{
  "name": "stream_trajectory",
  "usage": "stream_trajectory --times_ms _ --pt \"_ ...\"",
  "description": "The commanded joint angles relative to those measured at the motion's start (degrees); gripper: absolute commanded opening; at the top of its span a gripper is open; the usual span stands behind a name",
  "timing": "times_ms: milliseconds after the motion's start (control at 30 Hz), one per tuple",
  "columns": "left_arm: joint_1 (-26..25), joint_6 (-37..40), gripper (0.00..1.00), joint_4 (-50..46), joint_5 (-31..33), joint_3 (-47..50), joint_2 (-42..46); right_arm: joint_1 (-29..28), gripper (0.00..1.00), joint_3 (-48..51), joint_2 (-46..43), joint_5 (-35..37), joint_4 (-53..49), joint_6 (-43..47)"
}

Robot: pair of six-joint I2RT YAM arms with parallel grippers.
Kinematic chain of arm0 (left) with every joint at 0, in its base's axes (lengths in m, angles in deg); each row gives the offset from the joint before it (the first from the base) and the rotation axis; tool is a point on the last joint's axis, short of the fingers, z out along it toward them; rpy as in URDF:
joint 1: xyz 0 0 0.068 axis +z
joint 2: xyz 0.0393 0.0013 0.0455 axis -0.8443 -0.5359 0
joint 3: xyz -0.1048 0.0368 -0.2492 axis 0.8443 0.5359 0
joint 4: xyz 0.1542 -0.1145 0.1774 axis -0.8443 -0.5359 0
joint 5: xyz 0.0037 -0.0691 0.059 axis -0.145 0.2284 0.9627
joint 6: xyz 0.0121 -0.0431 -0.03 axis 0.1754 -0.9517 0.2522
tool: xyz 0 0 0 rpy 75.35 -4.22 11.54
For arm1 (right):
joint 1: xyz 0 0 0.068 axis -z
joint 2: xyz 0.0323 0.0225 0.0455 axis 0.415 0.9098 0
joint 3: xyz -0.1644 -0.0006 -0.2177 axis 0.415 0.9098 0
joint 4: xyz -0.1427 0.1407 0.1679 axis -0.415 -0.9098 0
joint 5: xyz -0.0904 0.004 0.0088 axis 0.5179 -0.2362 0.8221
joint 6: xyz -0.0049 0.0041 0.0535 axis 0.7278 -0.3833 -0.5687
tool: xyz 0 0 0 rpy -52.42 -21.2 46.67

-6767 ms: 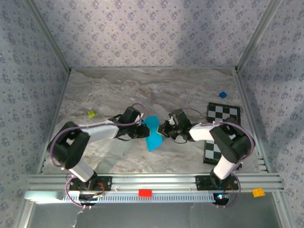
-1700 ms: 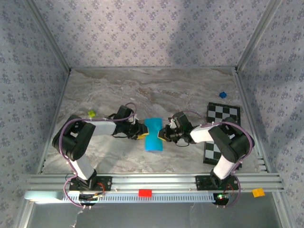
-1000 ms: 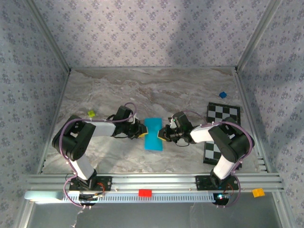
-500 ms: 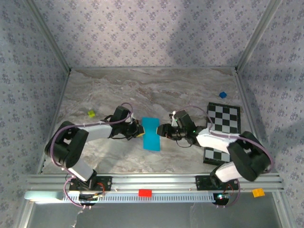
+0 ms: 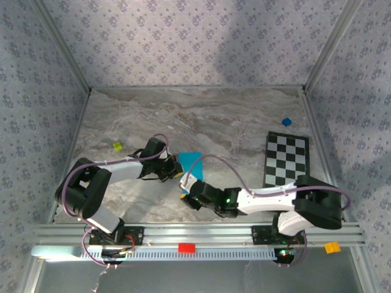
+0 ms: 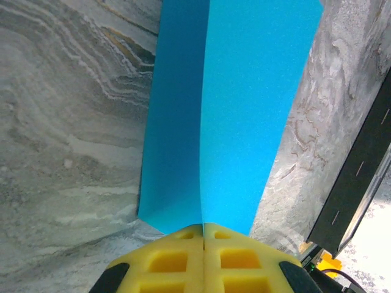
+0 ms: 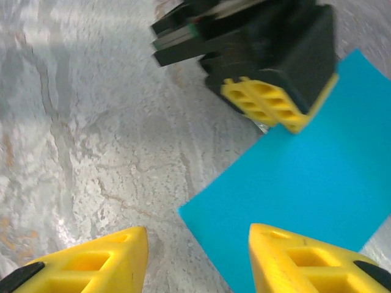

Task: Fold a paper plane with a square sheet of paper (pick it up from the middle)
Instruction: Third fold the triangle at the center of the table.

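Blue paper sheet (image 5: 190, 160): creased, folded strip at the centre of the marble table (image 5: 122, 116), long axis roughly far-to-near, its near end hidden under the right arm. Left gripper (image 6: 203, 235): fingers pressed together, pinching the sheet's left edge at the crease. Right gripper (image 7: 198, 256): fingers spread, empty, over the sheet's near corner.
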Motion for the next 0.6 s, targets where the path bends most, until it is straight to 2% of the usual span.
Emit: stream_trajectory --times_ms 0,267,567 --pt "0.28 -0.29 0.00 -1.23 -0.03 -0.29 1.65 -3.01 0.50 -2.02 3.58 11.90 4.42 9.29" --pt "0.20 -0.22 0.00 -1.10 -0.52 -0.29 1.46 -6.29 0.54 -4.46 10.47 23.85 4.11 12.43" --pt "0.17 0.39 0.00 -2.07 -0.25 -0.68 1.56 -6.86 0.51 -6.49 15.32 26.20 1.75 12.45"
